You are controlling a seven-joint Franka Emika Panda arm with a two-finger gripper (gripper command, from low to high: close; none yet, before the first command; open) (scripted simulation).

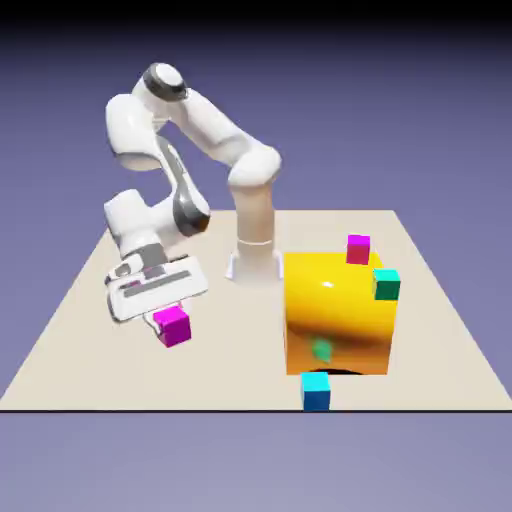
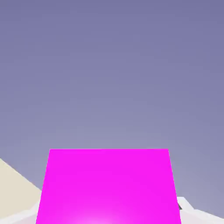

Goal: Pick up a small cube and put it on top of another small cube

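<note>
1. Table (image 1: 215,365): bears a yellow block (image 1: 338,315), at four o'clock from the arm's base in the exterior view.
2. Gripper (image 1: 170,325): jaws pinch the magenta cube (image 2: 109,188), at eight o'clock from the base; it mostly hides the fingertips in the hand view.
3. Blue cube (image 1: 315,392): about six o'clock from the block.

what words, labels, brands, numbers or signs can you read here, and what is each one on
None: no readable text shows in either view.
Robot arm: no lettering or logo can be made out.
Gripper: no readable mark.
Magenta cube in its grip: plain on the faces that show.
Yellow block: a highlight and a greenish patch, no writing.
Blue cube: no marks to read.
</note>
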